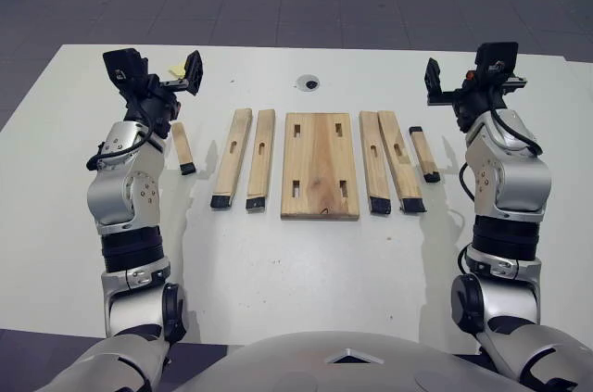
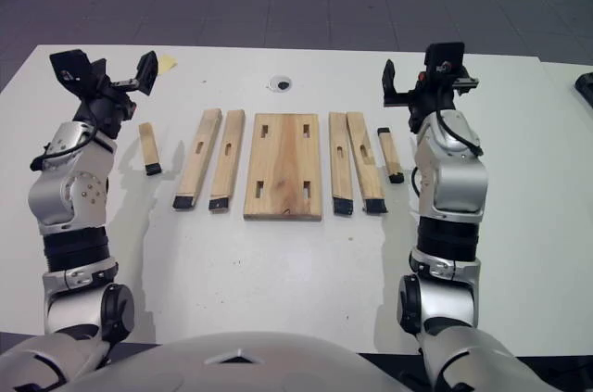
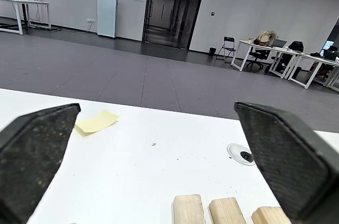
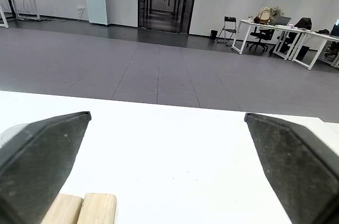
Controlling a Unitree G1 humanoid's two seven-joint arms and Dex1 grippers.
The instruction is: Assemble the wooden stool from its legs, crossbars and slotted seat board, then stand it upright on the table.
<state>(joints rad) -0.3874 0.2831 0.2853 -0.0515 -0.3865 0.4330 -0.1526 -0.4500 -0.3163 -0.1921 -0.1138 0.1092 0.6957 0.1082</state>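
The slotted seat board (image 1: 320, 165) lies flat at the table's centre. Two long legs (image 1: 232, 158) (image 1: 261, 160) lie to its left and two more (image 1: 374, 162) (image 1: 400, 162) to its right, all pointing away from me. A short crossbar (image 1: 182, 147) lies at the far left of the row, another (image 1: 423, 153) at the far right. My left gripper (image 1: 157, 72) is raised above the left crossbar's far end, open and holding nothing. My right gripper (image 1: 463, 72) hangs open and unloaded beyond the right crossbar. The left wrist view shows the far leg ends (image 3: 188, 209).
A yellow sticky note (image 1: 176, 69) lies on the white table (image 1: 306, 262) by the left gripper. A round cable grommet (image 1: 309, 83) sits behind the seat board. Bare tabletop extends in front of the parts. Dark floor lies beyond the far edge.
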